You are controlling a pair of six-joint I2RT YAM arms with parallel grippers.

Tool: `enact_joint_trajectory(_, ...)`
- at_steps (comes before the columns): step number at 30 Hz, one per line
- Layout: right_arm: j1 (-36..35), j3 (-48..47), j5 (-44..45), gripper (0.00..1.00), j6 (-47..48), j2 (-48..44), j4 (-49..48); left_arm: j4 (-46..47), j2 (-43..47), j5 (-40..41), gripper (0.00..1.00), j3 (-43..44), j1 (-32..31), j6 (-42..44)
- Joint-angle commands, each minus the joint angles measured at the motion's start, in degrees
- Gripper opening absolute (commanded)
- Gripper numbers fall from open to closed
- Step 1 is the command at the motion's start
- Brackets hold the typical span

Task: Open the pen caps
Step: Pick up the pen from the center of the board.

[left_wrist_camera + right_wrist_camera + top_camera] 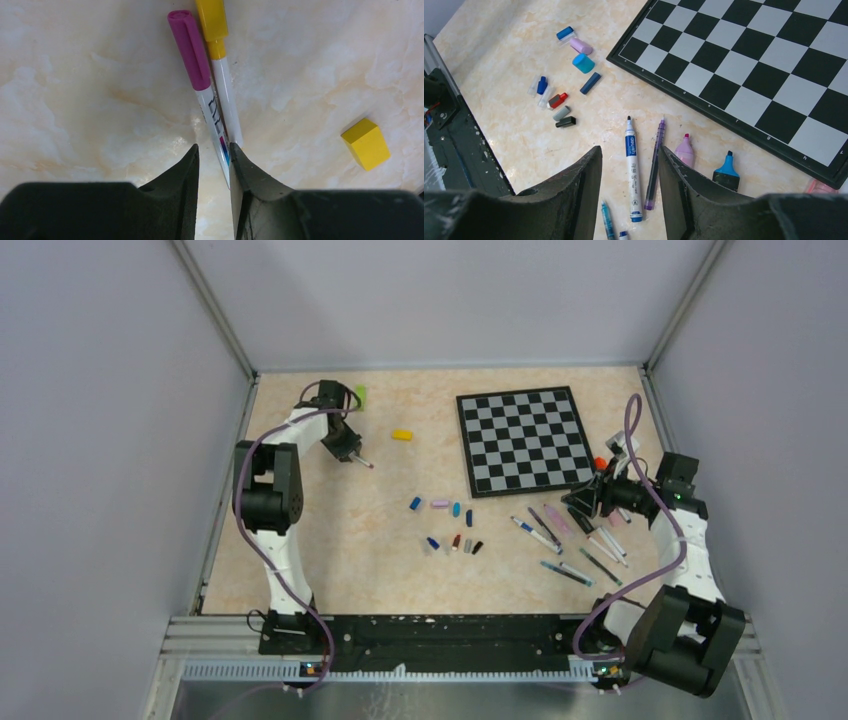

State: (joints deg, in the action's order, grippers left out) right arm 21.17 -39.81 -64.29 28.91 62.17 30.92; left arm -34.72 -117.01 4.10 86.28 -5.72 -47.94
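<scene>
Ana: How far along is the job looking?

Ben: Well on, judging by the lie of things. Nearest the bases, the right gripper (630, 150) is hovering with its jaws apart and nothing between them. Below it, a white marker (631, 170), a purple fineliner (656, 160), a pink highlighter (684, 152) and a blue highlighter (726, 175) are all lying with bare tips.

Ana: And the caps?

Ben: The loose pen caps (583, 63) are lying scattered mid-table, left of those pens (blue, pink, red, grey and black among them).

Ana: What is remaining?

Ben: At least two. Farther out, the left gripper (213, 146) is straddling two pens (229, 105) lying side by side, with a magenta cap (192, 55) and a yellow cap (214, 25) sitting on them. Its jaws are standing narrowly apart. The barrels are touching one finger (250, 190) and a strip of table is showing beside the other, so nothing is looking clamped.

Ana: The setting?

Ben: A beige marbled table (330, 540) is carrying a yellow block (366, 144) near the left gripper, a chessboard (523, 440) beyond the right one, and a green block (360, 395) at the far edge. Pale grey walls (450, 300) and metal corner posts (215, 310) are closing in the back.
</scene>
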Motion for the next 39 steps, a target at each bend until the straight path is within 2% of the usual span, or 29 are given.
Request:
enact_joint_trajectory(1, 0.2, -1.9, -0.7, 0.44, 1.4, 0.2, -0.3, -1.4, -0.4, 1.1, 0.31, 2.0, 0.3, 0.3)
enact_joint_trajectory(7, 0.1, -2.1, -0.6, 0.44, 1.6, 0.2, 0.0, -4.1, -2.3, 1.6, 0.24, 3.2, 0.4, 1.2)
enact_joint_trajectory(15, 0.2, -2.6, -0.9, 0.44, 1.9, 0.3, 0.7, -7.1, -2.0, 3.3, 0.23, 1.9, 0.7, 2.9)
enact_joint_trajectory(20, 0.2, -3.1, -1.3, 0.44, 2.3, -0.1, 1.5, -9.3, -2.4, 3.4, 0.13, 1.2, 1.0, 6.1)
enact_joint_trajectory(26, 0.2, -3.3, -2.0, 0.44, 3.0, -1.5, 2.4, -11.3, -1.5, 6.3, 0.08, 0.1, 1.4, 9.5)
enact_joint_trajectory(32, 0.2, -2.9, -3.9, 0.45, 3.7, -2.6, 3.5, -7.3, 7.2, 6.9, 0.02, -7.2, 1.4, 11.8)
enact_joint_trajectory(39, 0.0, -3.4, -7.6, 0.45, 8.1, -2.2, 8.0, 5.1, 25.6, -3.3, 0.0, -21.0, 1.4, 17.1)
